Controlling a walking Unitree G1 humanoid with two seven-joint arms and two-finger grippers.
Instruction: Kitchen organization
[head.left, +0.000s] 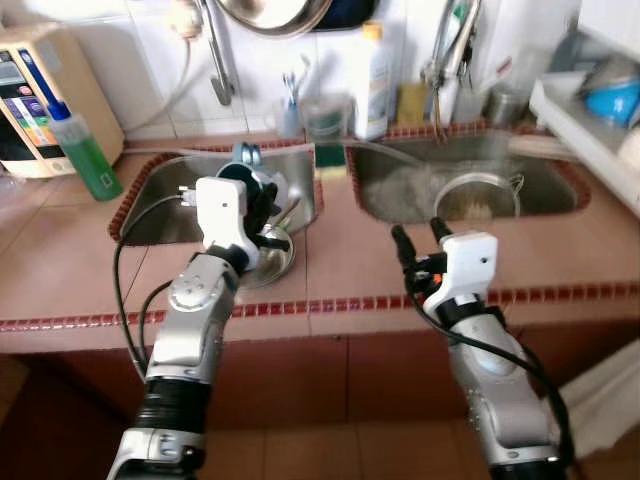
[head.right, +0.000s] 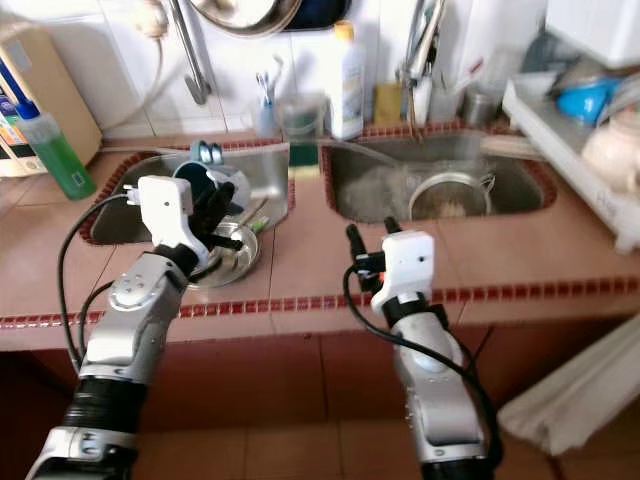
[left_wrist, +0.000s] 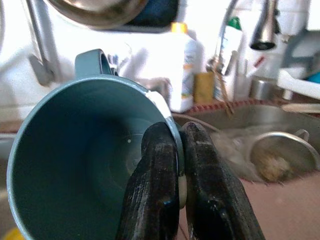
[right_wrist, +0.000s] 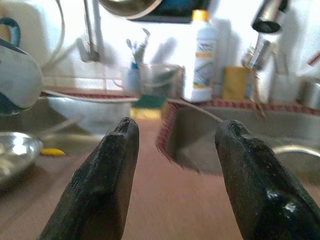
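Observation:
My left gripper (head.left: 262, 205) is shut on the rim of a teal mug (left_wrist: 85, 160), one finger inside and one outside. It holds the mug (head.left: 248, 168) tipped on its side over the front edge of the left sink (head.left: 165, 200), above a shallow steel bowl (head.left: 270, 258). My right gripper (head.left: 418, 232) stands open and holds nothing, over the pink tiled counter (head.left: 350, 260) in front of the right sink (head.left: 540, 175). Between its fingers (right_wrist: 112, 165) the right wrist view looks along the strip of counter between the two sinks.
A steel strainer pot (head.left: 478, 195) sits in the right sink. A green sponge (head.left: 329, 157), a white bottle (head.left: 373, 85) and cups line the back wall. A green soap bottle (head.left: 85, 150) stands far left, a dish rack (head.left: 590, 110) far right.

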